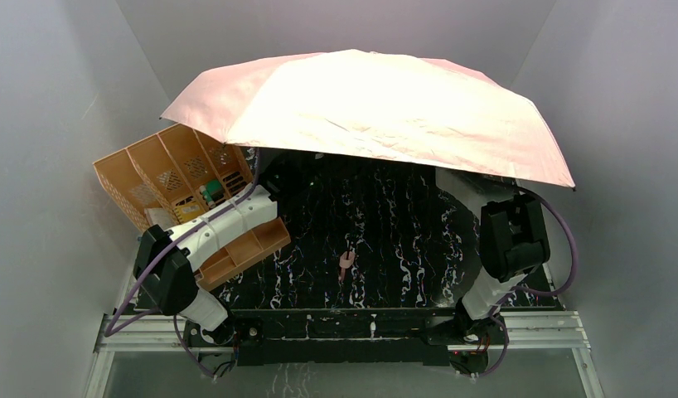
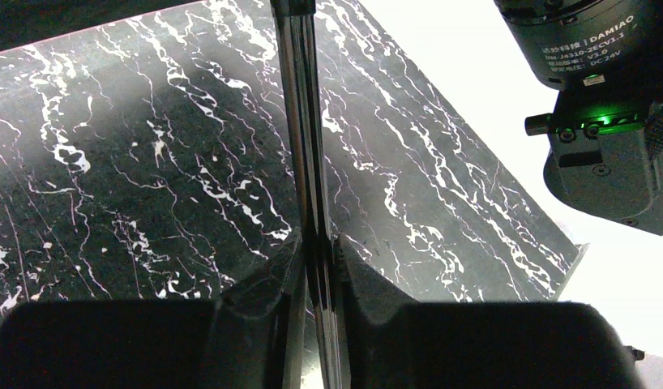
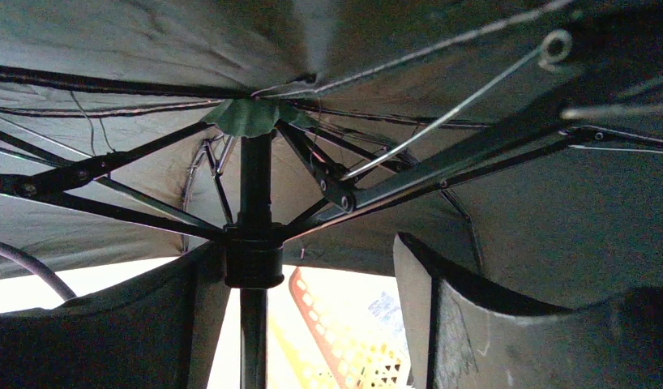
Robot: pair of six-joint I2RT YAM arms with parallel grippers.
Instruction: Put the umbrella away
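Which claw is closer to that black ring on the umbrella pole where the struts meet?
The right. The right gripper stands open with the ring between its fingers. The left gripper is shut on the pole elsewhere, and no ring shows in its view.

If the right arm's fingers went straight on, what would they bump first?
Probably the metal ribs of the umbrella, just ahead of the open right fingers, then its black fabric; depth is unclear.
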